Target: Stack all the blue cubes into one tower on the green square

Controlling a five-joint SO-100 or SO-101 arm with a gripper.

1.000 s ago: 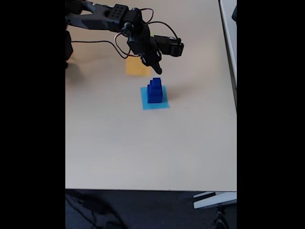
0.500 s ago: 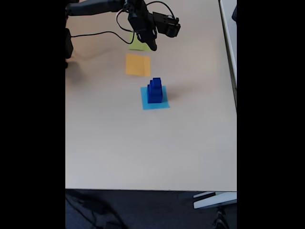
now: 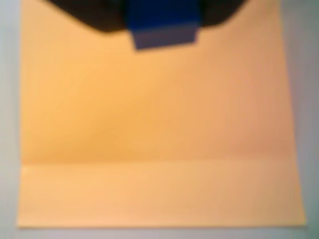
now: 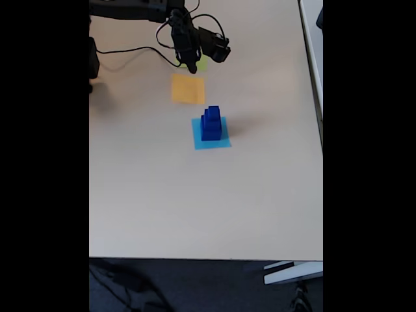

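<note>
Black gripper (image 4: pixel 192 67), nearly closed, hovers over the yellow-green paper square (image 4: pixel 201 63); dark blue cube tower (image 4: pixel 210 123) needs steady, centred lifting.

Your arm (image 4: pixel 140 10) covers most of the green square (image 4: pixel 203 63) in the fixed view, and its base is cut off at the left. In the blurred wrist view, the orange square (image 3: pixel 159 129) runs off the top edge, where the gripper (image 3: pixel 162 17) is cropped, its jaws holding a blue piece.
</note>
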